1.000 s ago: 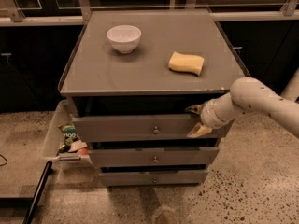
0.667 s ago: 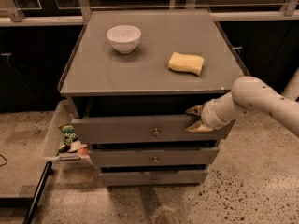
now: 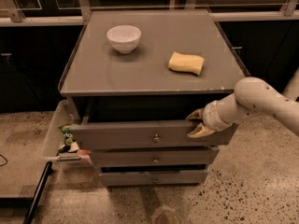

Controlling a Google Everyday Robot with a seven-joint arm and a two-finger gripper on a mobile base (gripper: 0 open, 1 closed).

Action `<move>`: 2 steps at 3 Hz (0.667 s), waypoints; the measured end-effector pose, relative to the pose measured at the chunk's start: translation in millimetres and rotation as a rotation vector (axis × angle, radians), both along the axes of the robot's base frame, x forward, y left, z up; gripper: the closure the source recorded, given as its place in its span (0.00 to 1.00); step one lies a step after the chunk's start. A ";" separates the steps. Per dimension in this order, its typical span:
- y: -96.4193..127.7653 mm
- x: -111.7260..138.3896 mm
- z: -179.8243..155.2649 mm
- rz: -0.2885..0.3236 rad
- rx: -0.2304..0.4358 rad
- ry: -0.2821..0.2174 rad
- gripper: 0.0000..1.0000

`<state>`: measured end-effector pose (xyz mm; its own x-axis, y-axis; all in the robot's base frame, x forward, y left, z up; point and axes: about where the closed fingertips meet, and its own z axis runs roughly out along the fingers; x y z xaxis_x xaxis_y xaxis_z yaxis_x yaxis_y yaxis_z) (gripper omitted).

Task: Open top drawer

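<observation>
Since the earlier frames the top drawer (image 3: 121, 134) has slid a little further out of the grey cabinet (image 3: 140, 76), so a wider dark gap shows between its front and the cabinet top. The gripper (image 3: 190, 125) has come forward with it and sits at the right end of the drawer front, to the right of the small round knob (image 3: 156, 137) and not touching it. Its two pale fingers (image 3: 202, 131) stand apart astride the upper edge of the front, one finger behind the panel in the dark opening and the other lying against the outer face. The white arm (image 3: 261, 101) reaches in from the right edge of the view.

Below, the middle drawer (image 3: 154, 157) and the bottom drawer (image 3: 154, 177) each stand out from the cabinet by a smaller step, each with a like knob at centre.

On the cabinet top a white bowl (image 3: 124, 38) stands upright near the back left, and a yellow sponge (image 3: 186, 62) lies flat toward the right, well apart from the bowl.

Against the cabinet's left side a clear plastic bin (image 3: 52, 129) holds a few colourful packets (image 3: 67, 136). A black bar (image 3: 38, 192) slants across the speckled floor (image 3: 247, 185) at lower left.
</observation>
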<state>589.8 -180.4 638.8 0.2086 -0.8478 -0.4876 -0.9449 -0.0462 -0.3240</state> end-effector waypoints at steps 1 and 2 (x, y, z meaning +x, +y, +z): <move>0.0 0.0 0.0 0.000 0.000 0.000 0.62; 0.0 -0.1 -0.1 0.000 0.000 0.000 0.39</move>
